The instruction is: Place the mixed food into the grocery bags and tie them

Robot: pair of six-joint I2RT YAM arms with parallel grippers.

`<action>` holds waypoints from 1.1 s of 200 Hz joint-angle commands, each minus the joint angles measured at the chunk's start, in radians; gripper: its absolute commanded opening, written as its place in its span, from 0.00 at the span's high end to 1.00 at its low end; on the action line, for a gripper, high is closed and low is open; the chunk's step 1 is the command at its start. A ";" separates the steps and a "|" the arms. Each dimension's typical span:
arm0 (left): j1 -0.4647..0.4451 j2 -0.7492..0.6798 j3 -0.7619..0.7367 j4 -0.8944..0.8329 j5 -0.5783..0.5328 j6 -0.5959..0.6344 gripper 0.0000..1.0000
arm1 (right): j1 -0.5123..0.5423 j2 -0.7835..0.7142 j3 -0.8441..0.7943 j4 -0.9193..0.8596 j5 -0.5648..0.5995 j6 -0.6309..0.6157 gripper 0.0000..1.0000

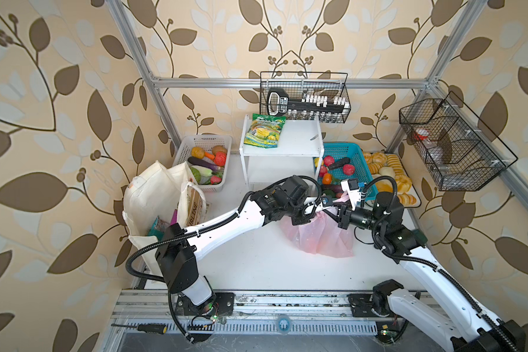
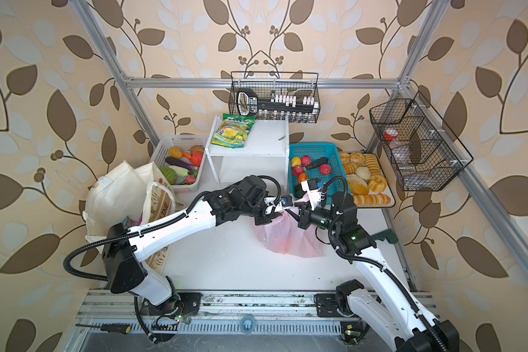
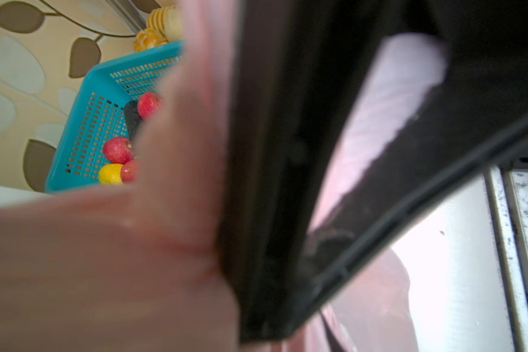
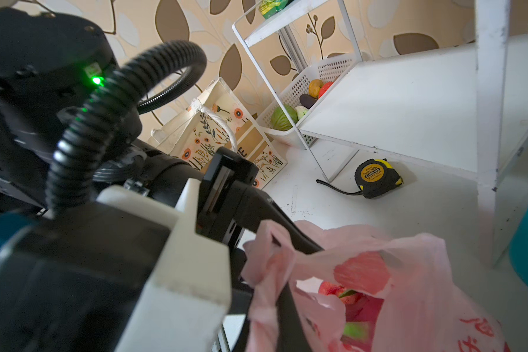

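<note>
The thin pink plastic bag (image 1: 320, 240) (image 2: 290, 240) sits right of the table's middle with red and green food (image 4: 333, 288) inside. Both grippers meet just above its mouth. My left gripper (image 1: 323, 204) (image 2: 282, 205) is closing on a bunched pink handle, and pink film (image 3: 104, 259) fills much of the left wrist view. My right gripper (image 1: 337, 210) (image 2: 299, 210) is shut on the other twisted handle (image 4: 269, 268). The cream canvas tote (image 1: 153, 198) (image 2: 116, 195) stands at the left with a teal packet (image 1: 156, 231) and a purple packet (image 1: 173, 218) inside.
A blue basket (image 1: 357, 158) behind the pink bag holds red, orange and yellow toy fruits. A white shelf (image 1: 282, 146) carries a green-and-yellow packet (image 1: 265, 131), with a tape measure (image 4: 377, 178) under it. A white vegetable basket (image 1: 206, 164) stands back left and a bread tray (image 1: 390, 173) back right.
</note>
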 commanded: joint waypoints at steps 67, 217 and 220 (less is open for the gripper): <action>-0.013 -0.140 -0.101 0.312 -0.076 -0.137 1.00 | -0.001 -0.065 -0.061 -0.087 -0.037 -0.019 0.62; -0.013 -0.216 -0.348 0.687 -0.080 -0.598 1.00 | 0.173 -0.199 -0.163 -0.078 0.147 -0.203 0.35; -0.013 -0.217 -0.354 0.698 -0.083 -0.601 1.00 | 0.173 -0.212 -0.168 -0.080 0.167 -0.212 0.33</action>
